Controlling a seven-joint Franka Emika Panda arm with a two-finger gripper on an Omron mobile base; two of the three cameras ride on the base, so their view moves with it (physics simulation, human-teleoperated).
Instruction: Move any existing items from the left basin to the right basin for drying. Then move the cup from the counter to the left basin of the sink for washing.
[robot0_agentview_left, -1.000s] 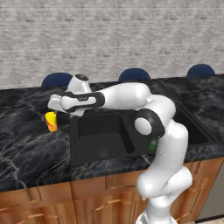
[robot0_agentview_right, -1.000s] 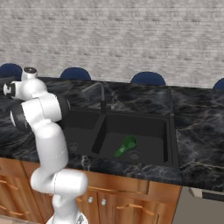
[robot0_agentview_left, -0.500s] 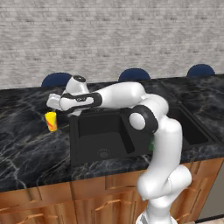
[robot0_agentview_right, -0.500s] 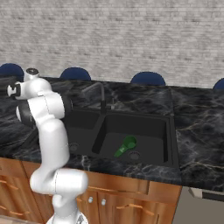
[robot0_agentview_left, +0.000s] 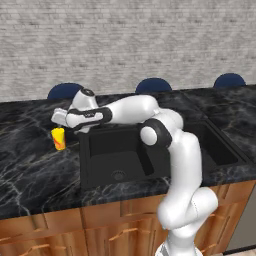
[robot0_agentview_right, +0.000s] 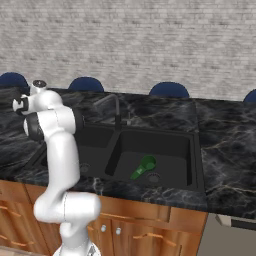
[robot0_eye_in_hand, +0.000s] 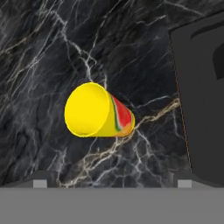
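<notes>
Black marble worktop (robot0_agentview_left: 30, 165) still carries the cup (robot0_agentview_left: 59, 138) by the left basin (robot0_agentview_left: 117, 155), gripper (robot0_agentview_left: 60, 118) above it, jaws spread wide and empty; a green item (robot0_agentview_right: 143, 166) already lies in the right basin (robot0_agentview_right: 175, 145).

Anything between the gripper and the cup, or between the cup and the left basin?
Nothing visible. The gripper hangs just above the cup with only bare counter around it. From the cup to the left basin there is open countertop and the sink rim; the basin looks empty.
</notes>
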